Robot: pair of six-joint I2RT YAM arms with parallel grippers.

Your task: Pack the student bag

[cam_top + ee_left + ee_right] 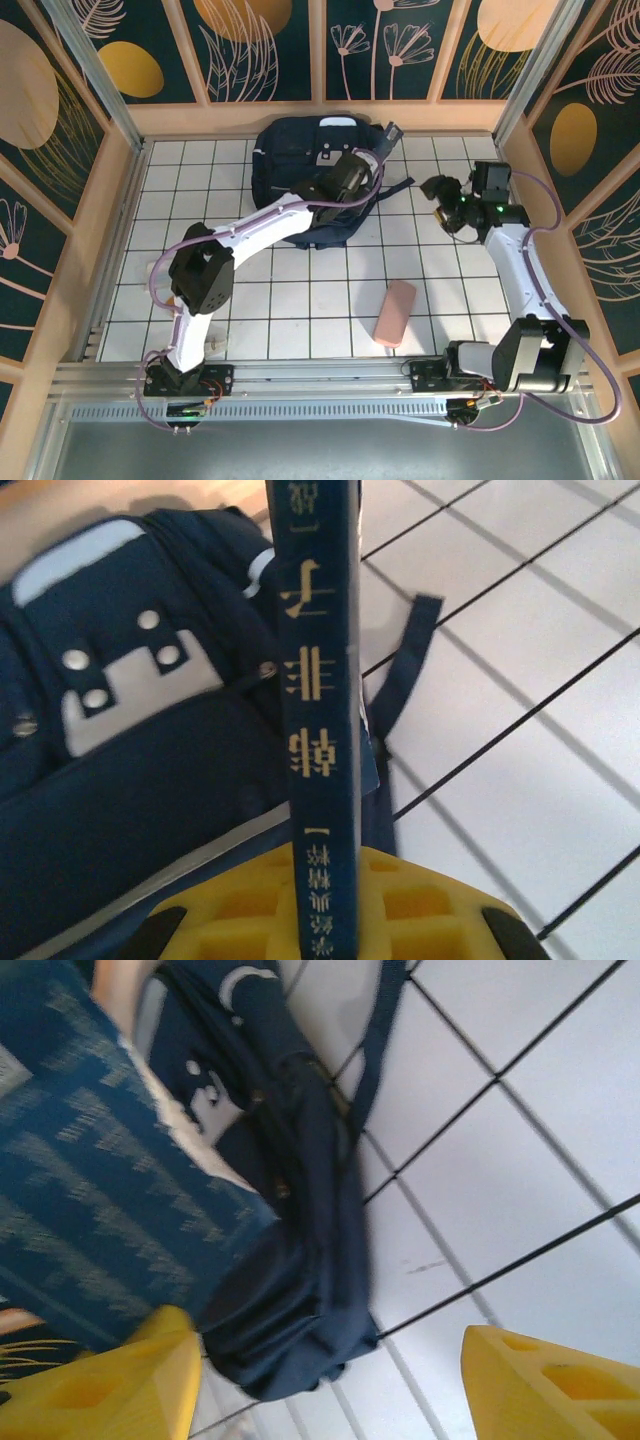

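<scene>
Left arm: reaches from its base at the near left of the table (260, 290) diagonally out to the far centre, with the wrist over the bag's right half.
Left tool (328, 905): clamped on a dark blue book (320, 680). The yellow fingers (430, 910) sit on either side of the book's near end.
Book: held on edge, its spine with gold characters facing the left wrist camera. It runs away from the tool along the bag's right edge. Whether it touches the bag cannot be told.
Right arm: rises from its base at the near right, bends at the elbow and points left toward the bag. It stops short of the bag, over bare tiles.
Right tool (322, 1355): its yellow fingers (110, 1380) stand wide apart with nothing between them. It faces the bag's side and the book's patterned blue cover.
Bag (300, 150): a large navy backpack lying at the far centre of the table, against the back wall, with its pale grey patches up. One strap (410, 650) trails right across the tiles.
Bag contents: cannot be told, as the opening is not clear.
Pink case (395, 312): lies alone on the tiles near the front, well apart from the bag and both tools.
</scene>
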